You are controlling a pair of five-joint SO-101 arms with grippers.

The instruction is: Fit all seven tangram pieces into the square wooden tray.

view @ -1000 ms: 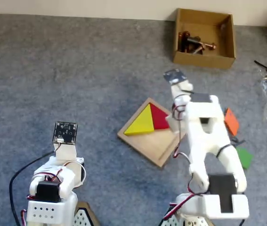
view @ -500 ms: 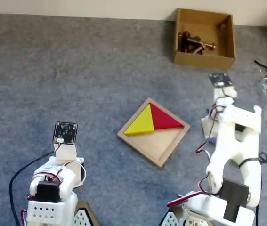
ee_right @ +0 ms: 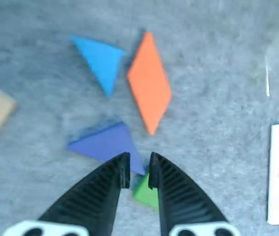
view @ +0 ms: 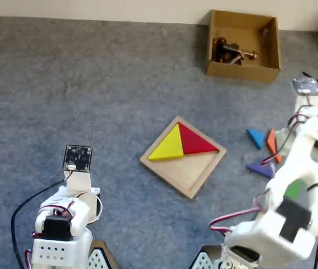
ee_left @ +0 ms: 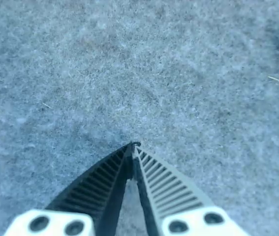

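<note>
Four loose pieces on the carpet point(view: 91, 84), right of the tray point(view: 197, 172).
Right jaws slightly parted, empty, above the purple triangle point(ee_right: 105, 142) and green piece point(ee_right: 146, 194); left jaws closed, empty. Pieces look thin, rigid and light, and probably slide; best pinched across opposite flat edges, not at the corners.

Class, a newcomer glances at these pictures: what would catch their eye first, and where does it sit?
The yellow triangle and red triangle sit side by side in the square wooden tray at mid-carpet. The loose blue triangle, orange parallelogram and purple triangle lie on the carpet beside the tray, the right tool poised at the purple one's edge.
</note>
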